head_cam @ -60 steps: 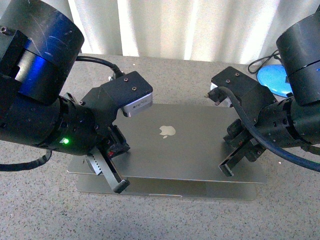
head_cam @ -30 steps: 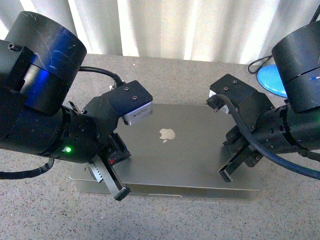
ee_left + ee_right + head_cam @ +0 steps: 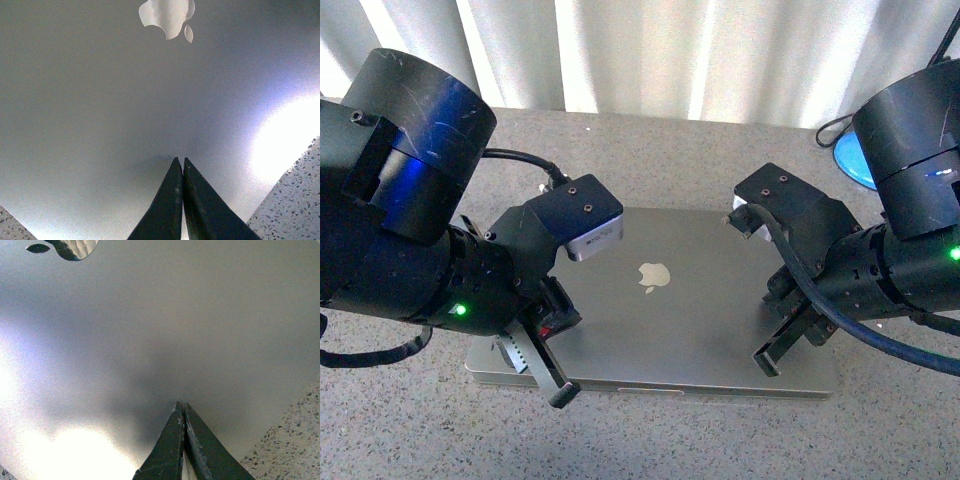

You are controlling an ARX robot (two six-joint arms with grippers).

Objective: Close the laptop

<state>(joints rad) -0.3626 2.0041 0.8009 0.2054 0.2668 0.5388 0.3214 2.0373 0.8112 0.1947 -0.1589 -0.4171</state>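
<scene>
Though empty, left end effector (image 3: 563,392) and right end effector (image 3: 767,362) clenched, tips against the laptop (image 3: 670,315) lid.

You work in an indoor desk or test-bench setting, office-like; the exact type cannot be told. Evidence: speckled grey tabletop (image 3: 720,150), pale pleated curtains (image 3: 670,50) lit by daylight behind it, a laptop (image 3: 710,310), a blue round base (image 3: 848,160) with black cord (image 3: 827,126).

Scuffed matte-black cylinders form the left arm (image 3: 415,190) and right arm (image 3: 910,130), with green lights (image 3: 460,310) at 8 and 3 o'clock and thick black cables (image 3: 807,280). The left end effector (image 3: 179,162) and right end effector (image 3: 181,406) are dark wedges.
</scene>
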